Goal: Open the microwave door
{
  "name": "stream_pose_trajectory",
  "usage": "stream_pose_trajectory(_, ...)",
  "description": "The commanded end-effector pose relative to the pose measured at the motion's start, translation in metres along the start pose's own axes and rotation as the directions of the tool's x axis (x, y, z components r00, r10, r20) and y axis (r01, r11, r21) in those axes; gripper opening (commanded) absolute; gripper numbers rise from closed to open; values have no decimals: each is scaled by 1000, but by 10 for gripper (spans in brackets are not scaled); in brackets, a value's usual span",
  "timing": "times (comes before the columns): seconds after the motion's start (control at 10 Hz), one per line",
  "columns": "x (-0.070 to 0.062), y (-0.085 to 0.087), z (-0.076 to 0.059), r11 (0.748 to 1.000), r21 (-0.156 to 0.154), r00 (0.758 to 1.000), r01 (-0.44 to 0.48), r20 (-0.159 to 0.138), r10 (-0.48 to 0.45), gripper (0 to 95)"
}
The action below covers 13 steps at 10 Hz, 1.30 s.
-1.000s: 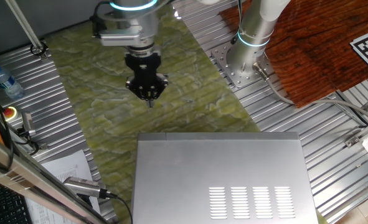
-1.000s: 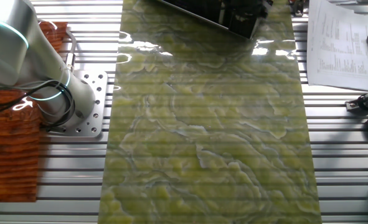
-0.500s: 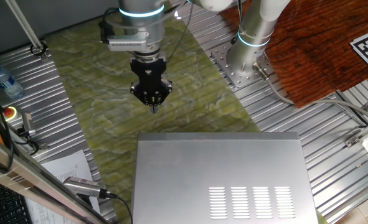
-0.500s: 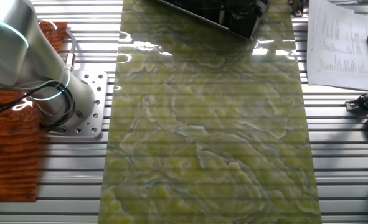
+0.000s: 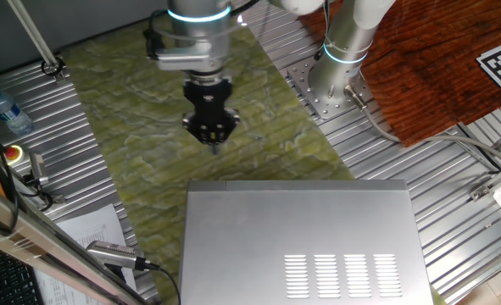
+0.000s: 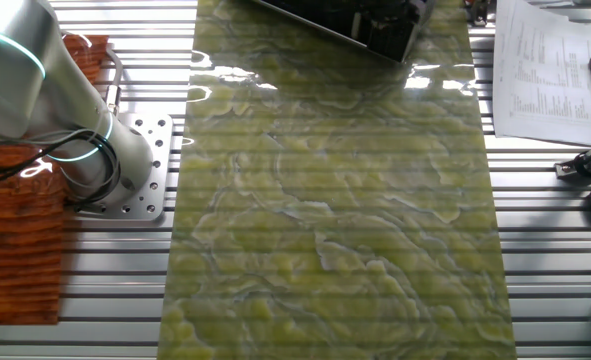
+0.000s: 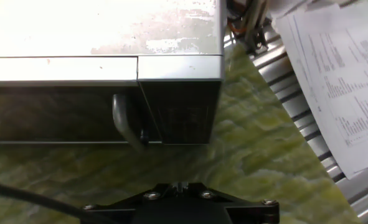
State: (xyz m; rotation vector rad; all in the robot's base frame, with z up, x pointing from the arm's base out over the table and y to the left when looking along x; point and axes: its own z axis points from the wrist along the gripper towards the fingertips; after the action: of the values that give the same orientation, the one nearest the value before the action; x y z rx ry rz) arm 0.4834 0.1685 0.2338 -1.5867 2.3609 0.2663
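One curved handle [image 7: 124, 121] on the microwave door [image 7: 59, 115] just ahead of my fingers [image 5: 214, 141] is my grip point: rigid metal, likely slick. The microwave [image 5: 301, 241] looks heavy. My fingers seem pressed together.

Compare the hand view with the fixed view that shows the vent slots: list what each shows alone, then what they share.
Only the hand view shows the microwave door face-on, dark, with its curved handle and the dark control panel beside it.

Only the fixed view shows the microwave top with its vent slots, the gripper above the mat short of the front edge, the arm base and a water bottle.

Both show the green mat and the printed papers.
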Motion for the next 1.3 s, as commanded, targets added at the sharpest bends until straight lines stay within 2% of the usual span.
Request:
stream_pose_trajectory(0.1, -14, 18, 0, 999, 2, 999, -41, 9, 41, 190)
stream_pose_trajectory(0.2, -14, 18, 1, 999, -1, 999, -35, 17, 35, 190)
stream_pose_trajectory(0.3, -15, 18, 4, 1000, -5, 999, -26, 30, 26, 380)
stream_pose_trajectory(0.4, -18, 20, 9, 1000, 0, 998, -25, 49, 25, 380)
stream_pose_trajectory(0.6, -24, 22, 19, 1000, -19, 995, -19, 102, 21, 380)
stream_pose_trajectory(0.8, -26, 24, 23, 1000, -14, 994, 7, 112, -5, 380)
stream_pose_trajectory(1.0, -25, 25, 25, 1000, -18, 990, 20, 139, -17, 380)
stream_pose_trajectory(1.3, -33, 29, 35, 1000, -6, 985, 1, 171, 0, 380)
